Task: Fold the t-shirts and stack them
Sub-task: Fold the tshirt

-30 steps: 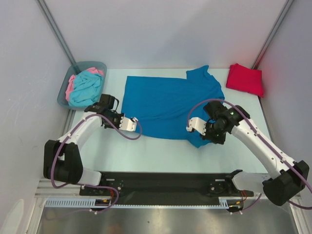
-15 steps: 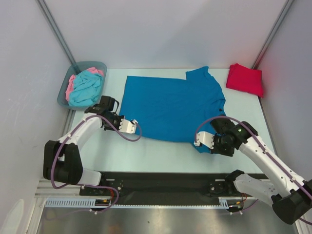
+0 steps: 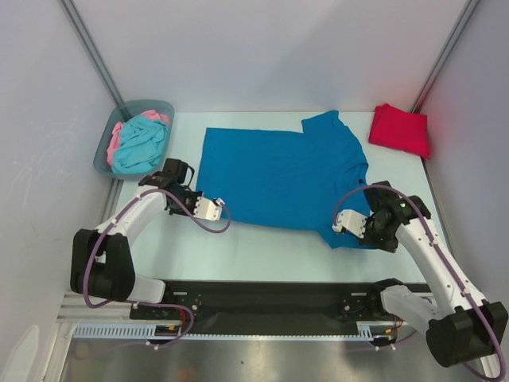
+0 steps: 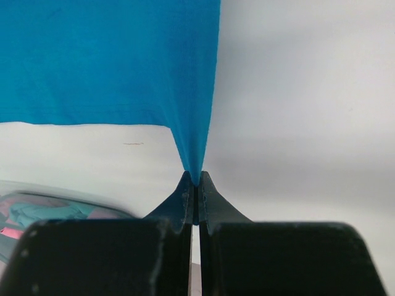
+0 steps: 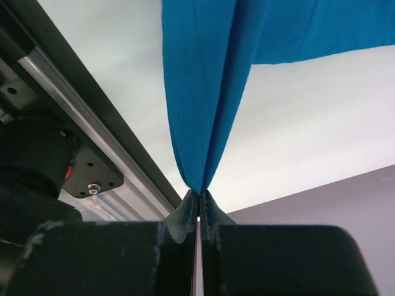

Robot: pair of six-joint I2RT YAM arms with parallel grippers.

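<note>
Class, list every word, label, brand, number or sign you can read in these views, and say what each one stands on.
None can be read.
The blue t-shirt, the red t-shirt and the bundled shirts are plain, and the bin that holds the bundle shows no legible marking.

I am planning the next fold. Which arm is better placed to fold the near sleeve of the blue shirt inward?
Right. The right fingers are shut on that sleeve of the blue shirt; the left fingers pinch the hem corner at the other end.
</note>
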